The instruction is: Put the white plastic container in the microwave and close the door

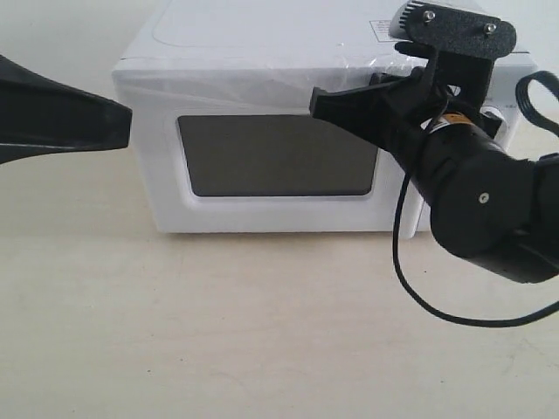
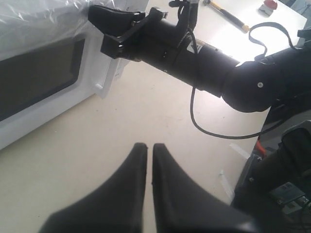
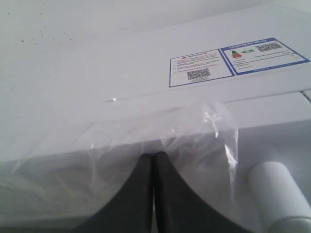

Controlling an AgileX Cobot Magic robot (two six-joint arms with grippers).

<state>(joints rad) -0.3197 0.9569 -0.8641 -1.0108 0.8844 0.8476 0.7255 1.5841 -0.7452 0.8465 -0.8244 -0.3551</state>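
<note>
Facing the exterior view, the microwave (image 1: 262, 35) sits on the surface (image 1: 218, 332) with its door (image 1: 262, 214) shut flush. The right hand (image 1: 319, 102), fingers together and empty, has its tip at the door's upper edge. The left hand (image 1: 127, 118) is off to the door's far side, not touching it. The dark window does not show whether the container is inside.

Left wrist view: the left hand (image 2: 146, 145) is together, holds nothing and is above bare surface (image 2: 146, 111). The door (image 2: 92, 73) lies ahead of it, with the right hand (image 2: 97, 14) at the door's top corner.

Right wrist view: the right hand (image 3: 154, 156) is together, its tip against crinkled film (image 3: 214, 126) on the door. Stickers (image 3: 233, 60) lie beyond it and a white bar (image 3: 277, 189) just beside it.
</note>
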